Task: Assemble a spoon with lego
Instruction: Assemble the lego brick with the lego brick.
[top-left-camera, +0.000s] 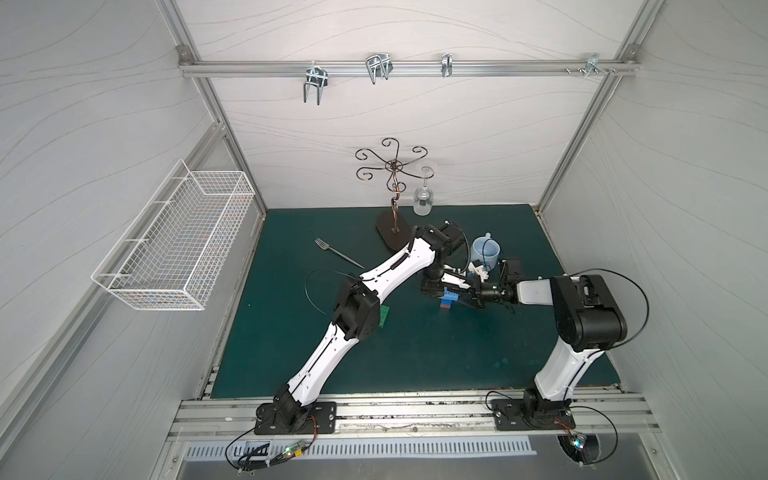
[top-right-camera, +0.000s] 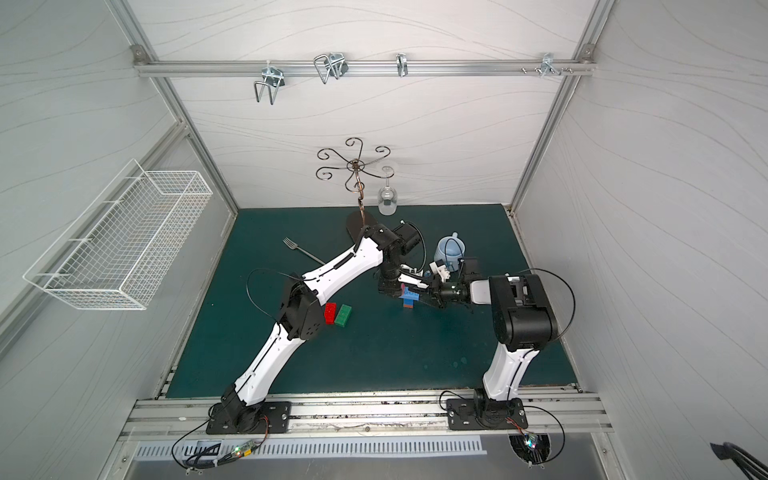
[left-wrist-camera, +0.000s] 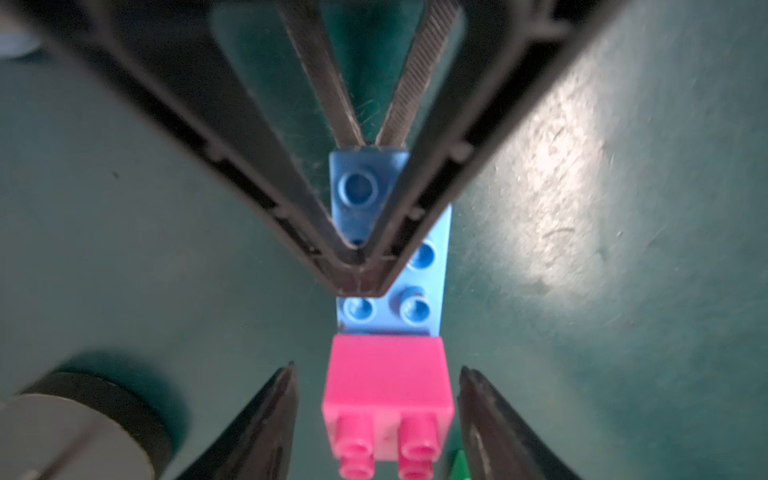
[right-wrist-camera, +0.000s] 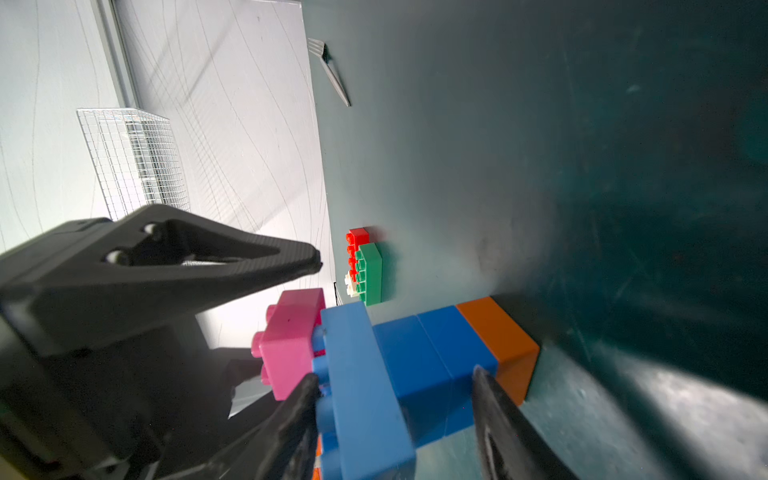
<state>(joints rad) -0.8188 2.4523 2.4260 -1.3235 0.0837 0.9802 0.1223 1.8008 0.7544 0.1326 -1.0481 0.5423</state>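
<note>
Spoon (top-right-camera: 409, 296) stands upright on table (top-right-camera: 415, 353), orange end down. Right tool (right-wrist-camera: 392, 386) is clamped on its blue stem. Left tool (left-wrist-camera: 378, 370) is open, jaws clear either side of pink brick (left-wrist-camera: 386, 374). Red brick (top-right-camera: 331, 312) and green brick (top-right-camera: 343, 316) lie flat by the left elbow, so the left arm is nearer.

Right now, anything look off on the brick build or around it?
One thing: the pink square brick on the light blue long brick may not be pressed fully home. In the right wrist view, the long brick's studs show in a gap between the two. Nothing else looks spilled, damaged or askew.
</note>
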